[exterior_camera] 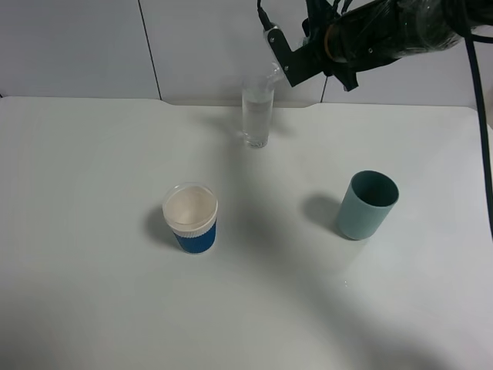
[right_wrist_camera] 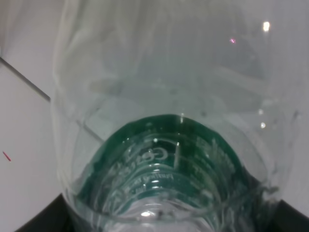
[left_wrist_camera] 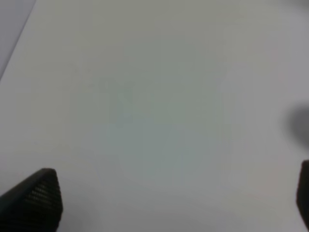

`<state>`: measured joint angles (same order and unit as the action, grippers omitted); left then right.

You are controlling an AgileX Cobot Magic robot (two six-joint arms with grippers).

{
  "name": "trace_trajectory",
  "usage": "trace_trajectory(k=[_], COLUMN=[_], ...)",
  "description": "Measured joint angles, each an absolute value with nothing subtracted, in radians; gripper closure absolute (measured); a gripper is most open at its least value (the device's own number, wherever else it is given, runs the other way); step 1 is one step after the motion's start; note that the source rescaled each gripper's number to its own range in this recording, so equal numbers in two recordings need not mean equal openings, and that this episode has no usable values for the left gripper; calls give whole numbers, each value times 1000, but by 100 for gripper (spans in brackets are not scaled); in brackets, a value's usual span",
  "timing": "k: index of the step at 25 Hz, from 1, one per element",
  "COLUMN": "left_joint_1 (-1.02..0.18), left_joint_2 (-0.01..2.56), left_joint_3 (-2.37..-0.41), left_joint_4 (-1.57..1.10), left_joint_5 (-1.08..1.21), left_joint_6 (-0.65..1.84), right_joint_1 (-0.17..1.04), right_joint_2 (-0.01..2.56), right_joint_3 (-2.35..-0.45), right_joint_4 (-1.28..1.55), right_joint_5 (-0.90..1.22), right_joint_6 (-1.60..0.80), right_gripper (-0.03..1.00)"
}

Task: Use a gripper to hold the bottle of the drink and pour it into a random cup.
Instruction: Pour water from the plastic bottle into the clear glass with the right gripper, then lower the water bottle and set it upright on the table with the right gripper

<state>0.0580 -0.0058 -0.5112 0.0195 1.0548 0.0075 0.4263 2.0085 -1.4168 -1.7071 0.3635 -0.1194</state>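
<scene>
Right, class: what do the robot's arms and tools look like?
The right arm is dark and glossy, with an orange band near the wrist and a black cable beside it. The right tool is black and angular. The left tool shows black fingers with a dimpled texture.

The clear, green-labelled bottle (right_wrist_camera: 164,96) tips its neck over the upright, tall clear glass (exterior_camera: 256,116).

Splayed end effector (left_wrist_camera: 169,198) over white table (left_wrist_camera: 154,96)
</scene>
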Motion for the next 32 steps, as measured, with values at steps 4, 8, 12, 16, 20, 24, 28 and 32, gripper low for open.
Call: trace_trajectory(k=[4,8,12,16,20,24,28,32], left_joint_1=[58,58,58,58,58,58,58,58], left_joint_2=[-6,-6,-6,-6,-6,-6,-6,-6], left_joint_3=[-511,-511,-511,-511,-511,-511,-511,-511], left_joint_4=[20,20,20,20,20,20,20,20], left_joint_5=[1055,1055,1055,1055,1055,1055,1055,1055], left_joint_6=[7,7,7,7,7,7,7,7], right_joint_1=[427,427,427,427,427,425,407,383], right_joint_2=[2008,2008,2008,2008,2008,2008,2003,1973], right_joint_3=[-1417,-1417,-1417,-1417,-1417,-1417,-1417,-1417], right_joint_4=[-1707,-1707,-1707,-1707,-1707,-1707,-1697,-1627], right_joint_5=[364,364,364,354,336,333,307,241], right_joint_6=[-154,-159,-157,-81,195,611,924,1024], right_gripper=[97,97,97,97,97,97,97,97])
